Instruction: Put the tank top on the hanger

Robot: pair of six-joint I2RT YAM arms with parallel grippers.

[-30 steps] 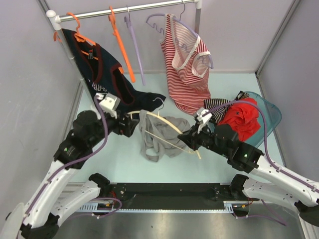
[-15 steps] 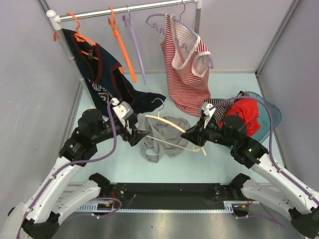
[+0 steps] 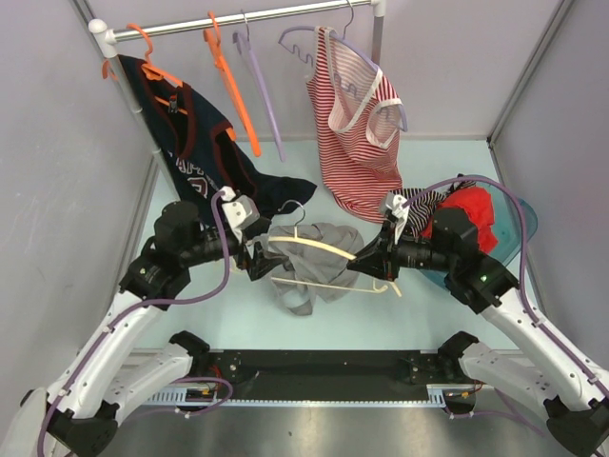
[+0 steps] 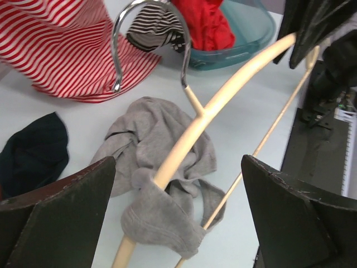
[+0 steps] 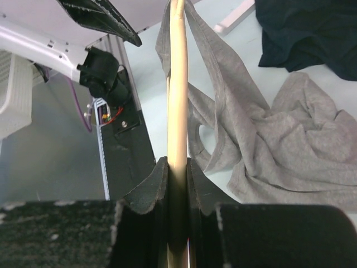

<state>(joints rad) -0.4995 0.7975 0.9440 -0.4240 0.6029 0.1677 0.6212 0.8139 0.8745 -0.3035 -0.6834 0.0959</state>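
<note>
Two things to handle, the bigger first. The tank top [image 3: 314, 268] lies crumpled on the bench [image 3: 228, 307] at the middle of the overhead view, with one strap looped over the hanger's left end. I judge it light, limp and thin. It will sag and could slide off smooth plastic, so I would pinch it at a strap or the neckline hem, not at the bunched body. It is plain light grey, without print or trim.

The hanger [image 3: 319, 246] runs tilted across it: slim cream plastic with a metal hook, stiff, light and probably slick. It is best held near an arm's end.

My right claw [image 5: 177, 167] is clamped narrowly on the hanger's right arm, at the lower centre of its wrist view. My left claw [image 3: 258, 260] is spread fully wide and holds nothing. Its fingers [image 4: 61, 218] sit at the lower left and lower right of its view, with the draped strap between them.
</note>
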